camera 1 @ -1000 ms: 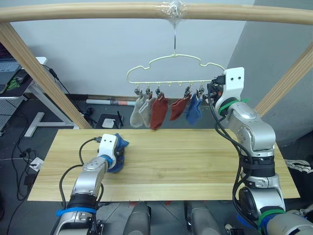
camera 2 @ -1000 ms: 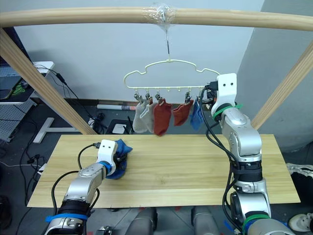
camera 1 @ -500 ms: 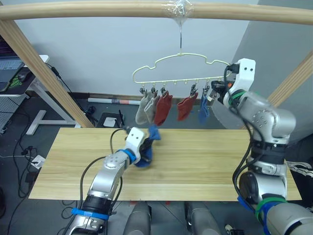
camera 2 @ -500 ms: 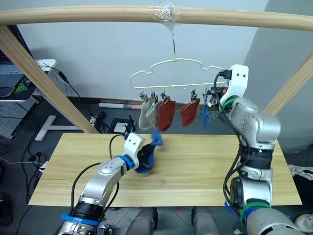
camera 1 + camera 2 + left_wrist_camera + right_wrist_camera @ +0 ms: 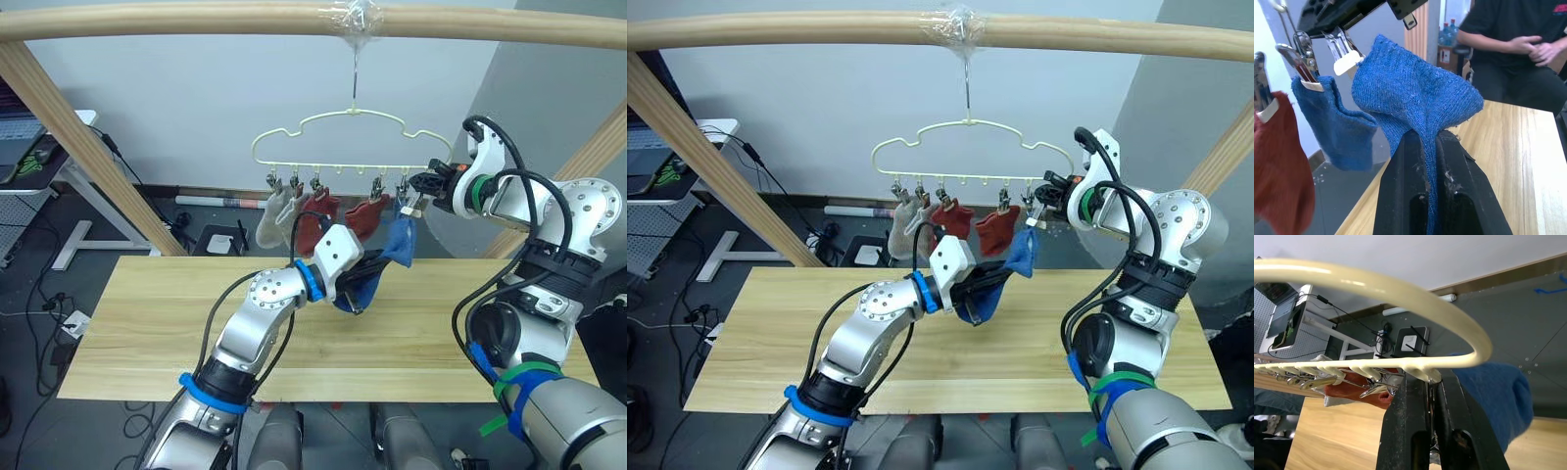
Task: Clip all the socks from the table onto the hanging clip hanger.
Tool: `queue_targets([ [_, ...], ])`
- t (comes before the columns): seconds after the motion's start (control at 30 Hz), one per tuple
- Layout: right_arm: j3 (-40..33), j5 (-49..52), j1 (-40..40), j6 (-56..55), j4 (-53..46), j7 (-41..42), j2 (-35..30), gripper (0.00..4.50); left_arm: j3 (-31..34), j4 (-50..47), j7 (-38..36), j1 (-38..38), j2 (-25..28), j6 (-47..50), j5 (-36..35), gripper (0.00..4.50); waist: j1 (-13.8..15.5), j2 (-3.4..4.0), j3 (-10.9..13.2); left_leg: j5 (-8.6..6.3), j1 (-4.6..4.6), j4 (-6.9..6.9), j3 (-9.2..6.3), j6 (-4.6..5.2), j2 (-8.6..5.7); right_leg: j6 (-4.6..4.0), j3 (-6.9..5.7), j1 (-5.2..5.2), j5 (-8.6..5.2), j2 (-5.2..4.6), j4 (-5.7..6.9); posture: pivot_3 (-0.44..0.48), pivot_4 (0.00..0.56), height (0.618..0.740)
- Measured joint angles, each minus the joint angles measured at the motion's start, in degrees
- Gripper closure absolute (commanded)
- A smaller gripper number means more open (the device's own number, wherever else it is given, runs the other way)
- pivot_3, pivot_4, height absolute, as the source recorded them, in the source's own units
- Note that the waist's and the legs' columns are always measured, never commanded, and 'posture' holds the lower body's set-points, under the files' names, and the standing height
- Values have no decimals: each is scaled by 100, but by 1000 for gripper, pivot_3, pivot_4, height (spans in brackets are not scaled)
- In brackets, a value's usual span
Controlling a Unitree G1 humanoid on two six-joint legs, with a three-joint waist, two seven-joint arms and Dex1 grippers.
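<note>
Left gripper [image 5: 1426, 142] clamped on blue sock [image 5: 1415, 93], beneath clip hanger [image 5: 333, 132].

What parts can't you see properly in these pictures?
- Right pincer: in the right wrist view its tips hide the clip under the clip hanger.
- Held blue sock: its lower part is hidden between the left pincer's fingers.
- Person: cut off by the left wrist view's edge.

Left gripper [image 5: 1426, 147]: two black fingers squeezed on a blue sock [image 5: 1415, 98], held up over the table [image 5: 1508, 161].
Clips: a silver clip [image 5: 1344, 51] is just beside the sock's top edge.
Hanging socks: another blue sock [image 5: 1334, 127] and a rust-red sock [image 5: 1278, 166] hang from clips.
Person [image 5: 1513, 44]: sits behind the table, dark shirt.
</note>
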Motion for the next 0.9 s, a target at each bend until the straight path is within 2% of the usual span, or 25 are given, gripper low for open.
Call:
queue_targets([
  [0.2,-34,126,2,21,-135,-181,97,4500,-25,667,4,-174,-259,-55,9,4489,-98,1,0,0,-2,-3,-1,0,0,-4,0,-3,2,0,1,2,214,740],
  [0.8,28,628,154,18,-254,-532,83,4500,188,1313,474,-713,-489,-422,271,4489,-108,0,0,0,-2,-4,-1,0,0,-2,0,-3,1,0,0,2,214,740],
  [0.9,-33,715,155,25,-253,-574,84,3653,188,1313,471,-713,-501,-422,284,4500,-108,1,0,0,-2,-3,-1,0,0,-1,0,-3,0,0,1,1,214,740],
])
